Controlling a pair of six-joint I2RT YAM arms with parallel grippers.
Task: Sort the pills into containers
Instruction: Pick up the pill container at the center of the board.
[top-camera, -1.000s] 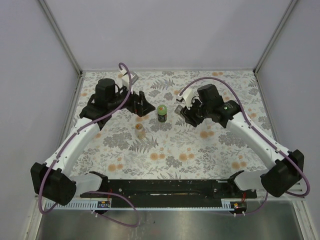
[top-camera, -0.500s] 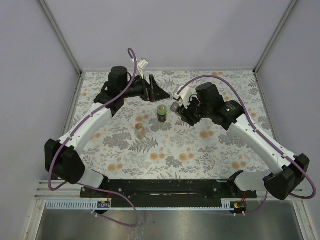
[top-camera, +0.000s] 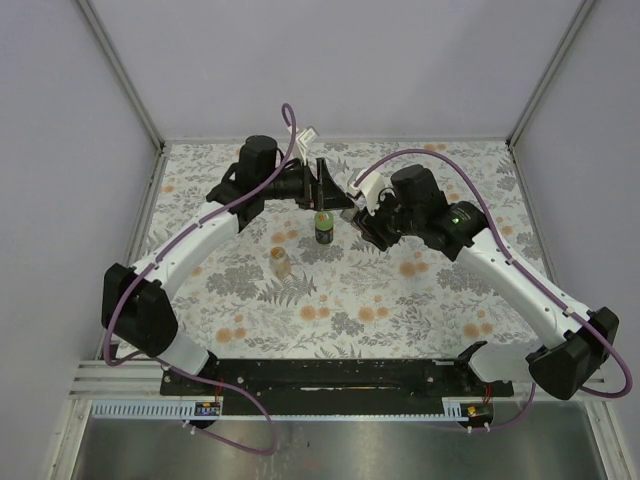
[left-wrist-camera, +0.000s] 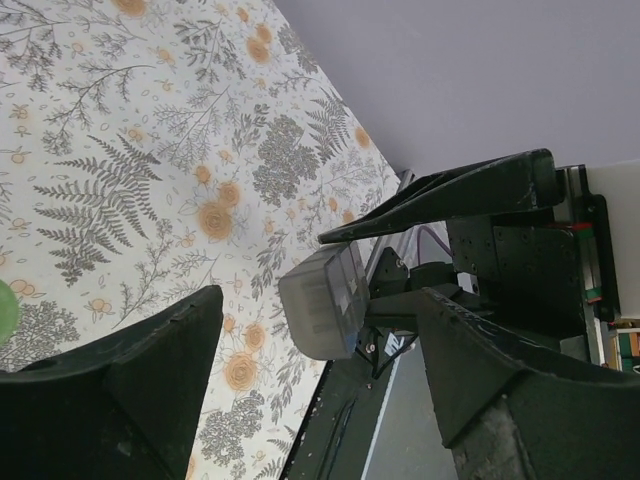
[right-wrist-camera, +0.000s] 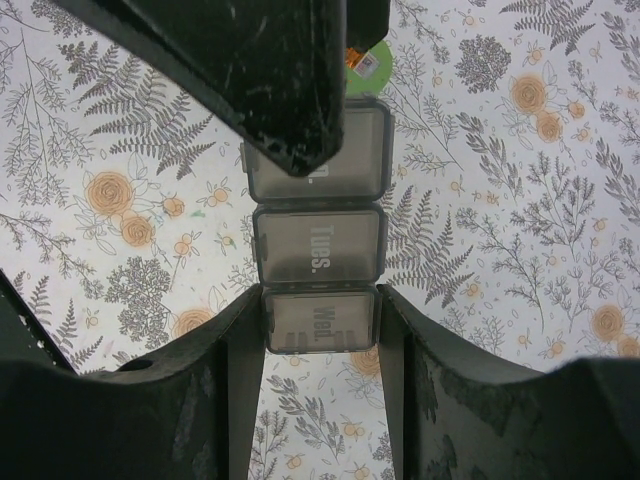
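Toward the far middle of the table (top-camera: 450, 300), which is covered in a grey and orange floral cloth, two robot arms meet from either side. The right gripper (right-wrist-camera: 320, 302) is clamped on a smoky translucent pill organizer (right-wrist-camera: 318, 243), a strip of lidded compartments. Its two fingers press the sides of the compartment marked "Wed.", with "Tues." next along the strip and a third compartment beyond that. All the lids that can be seen are shut, and the organizer is held up off the table.

The left gripper (left-wrist-camera: 320, 296) faces it with its jaws spread wide. From the left wrist camera, the free end of the organizer sits between those jaws with a gap on each side. From the right wrist camera, one left finger crosses in front of the farthest compartment; whether it touches cannot be told.

Just below the two grippers in the overhead view stands a small dark bottle with a green lid (top-camera: 324, 226), upright on the cloth. A smaller tan bottle (top-camera: 281, 261) stands nearer the arm bases and to the left, apart from the first.
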